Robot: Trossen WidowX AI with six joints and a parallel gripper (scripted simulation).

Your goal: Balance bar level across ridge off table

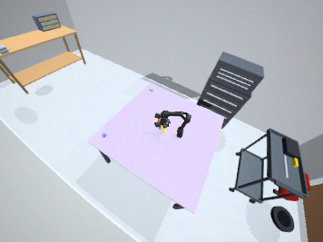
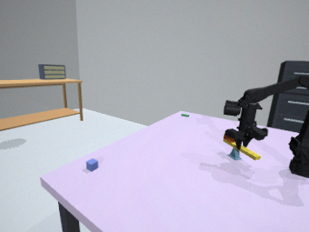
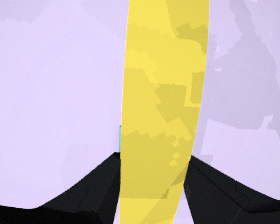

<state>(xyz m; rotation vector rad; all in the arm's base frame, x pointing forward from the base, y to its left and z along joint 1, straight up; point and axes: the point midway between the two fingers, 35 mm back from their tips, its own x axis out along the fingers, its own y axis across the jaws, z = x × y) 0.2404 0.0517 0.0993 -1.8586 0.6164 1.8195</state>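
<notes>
The gripper (image 2: 241,136) is closed on the stiff, probably light bar (image 2: 251,153), held near its middle above the ridge (image 2: 234,154).

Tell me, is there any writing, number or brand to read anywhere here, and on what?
None: no readable text in any view.
The yellow bar held in the jaws is plain.
The box on the shelf shows pale stripes only, too blurred to tell if they are labels.
The drawer cabinet and cart bear no markings.

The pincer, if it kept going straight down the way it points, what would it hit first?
Most likely the light blue ridge: the pincer, shut on the yellow bar, sits right above it. The purple table lies just below.
</notes>
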